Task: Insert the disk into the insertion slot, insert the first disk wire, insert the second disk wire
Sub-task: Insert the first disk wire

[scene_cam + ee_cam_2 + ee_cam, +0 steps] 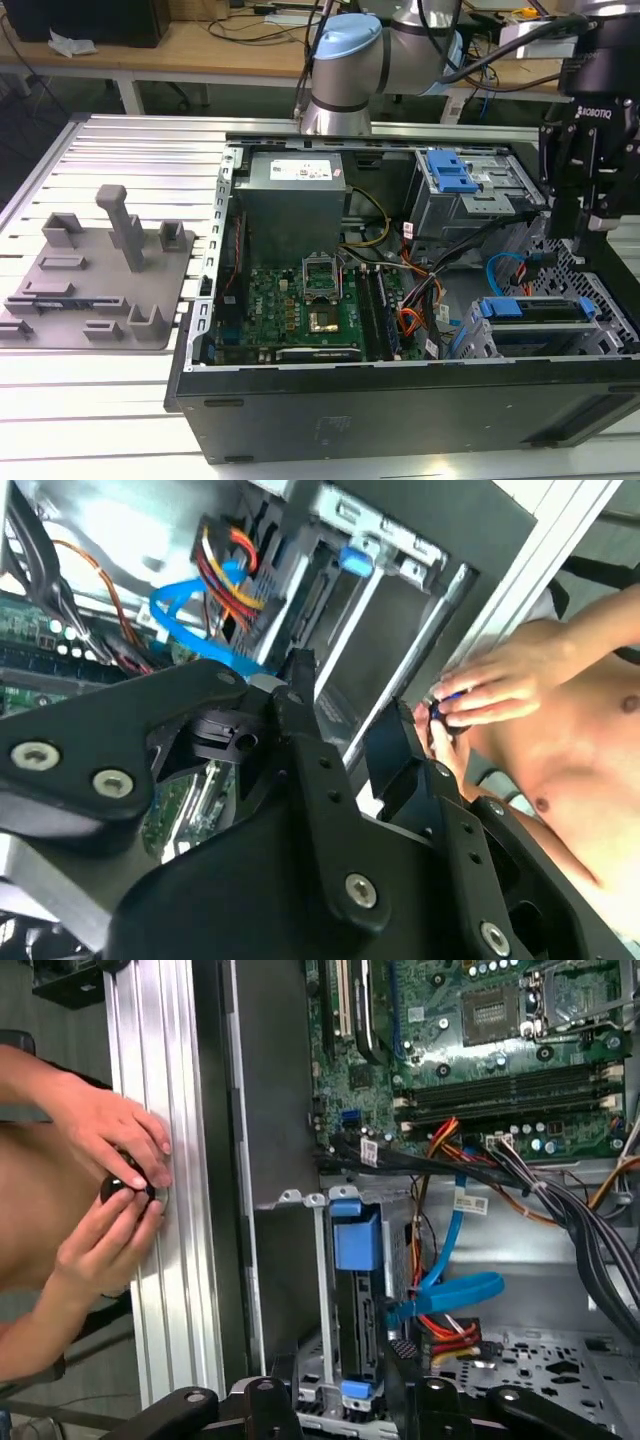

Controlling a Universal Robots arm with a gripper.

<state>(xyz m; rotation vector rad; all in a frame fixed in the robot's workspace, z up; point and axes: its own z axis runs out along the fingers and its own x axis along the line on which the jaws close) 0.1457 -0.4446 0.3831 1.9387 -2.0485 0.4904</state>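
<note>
Bench-top computer (400, 400) lies open, disk (530, 307) seated in its slot (472, 338); the spread, empty gripper (348, 1392) seems on the blue wire (455, 1288), needing a fine pinch.

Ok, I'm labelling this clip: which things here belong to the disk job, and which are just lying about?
Job: disk, sitting in the insertion slot; first disk wire; second disk wire; gripper, open, near the slot.
Lying about: grey fixture plate; orange cable; blue latch; a person's hands beside the case.
</note>
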